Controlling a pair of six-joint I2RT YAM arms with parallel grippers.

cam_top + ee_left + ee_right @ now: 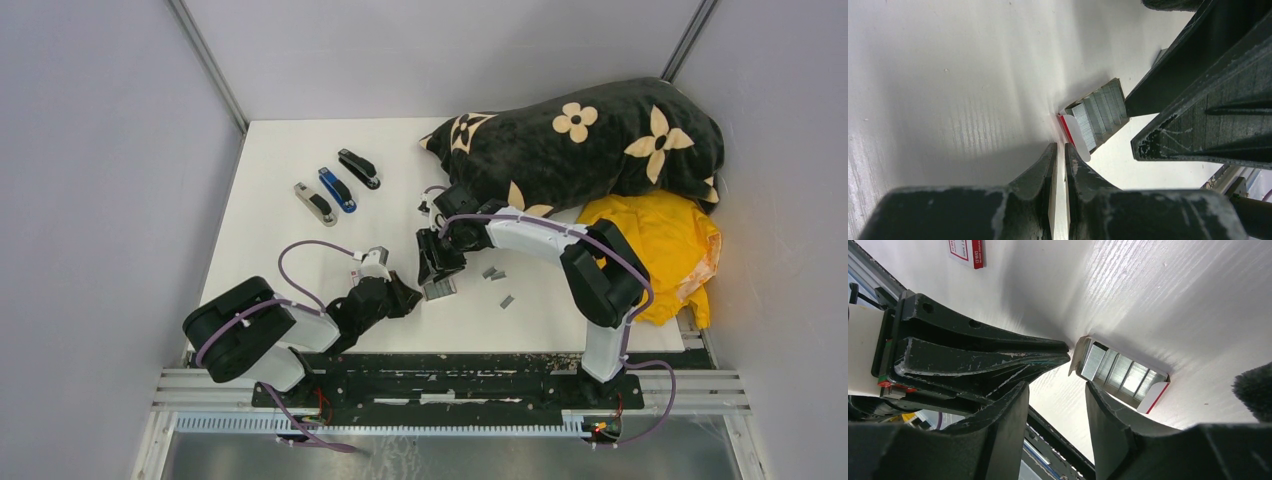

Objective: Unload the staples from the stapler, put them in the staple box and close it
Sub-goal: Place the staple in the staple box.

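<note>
Hovering low over the white table point(290, 150) near its front edge, my two grippers meet tip to tip around a small open box point(1120, 375) with rows of staples in it. My right gripper point(1055, 387) is spread apart with nothing between its fingers, and the box lies just beyond one fingertip. My left gripper point(1060, 150) is pressed nearly together, only a thin slit showing, with its tips right at the box's white-and-red flap. I cannot tell whether they pinch that flap or merely touch it. Three loose staple strips point(490, 272) lie on the table just right of the box, two of them close together, all apart from the box. The grey stapler point(315, 203), blue stapler point(337, 190) and black stapler point(359, 168) sit in a slanted row at the far left, well apart from my grippers, with bare tabletop between. A black flowered blanket point(590, 140) fills the far right corner, touching my right wrist, and a yellow cloth point(660, 250) covers the right edge beside that arm's elbow. The front rail runs close in front of the box.
</note>
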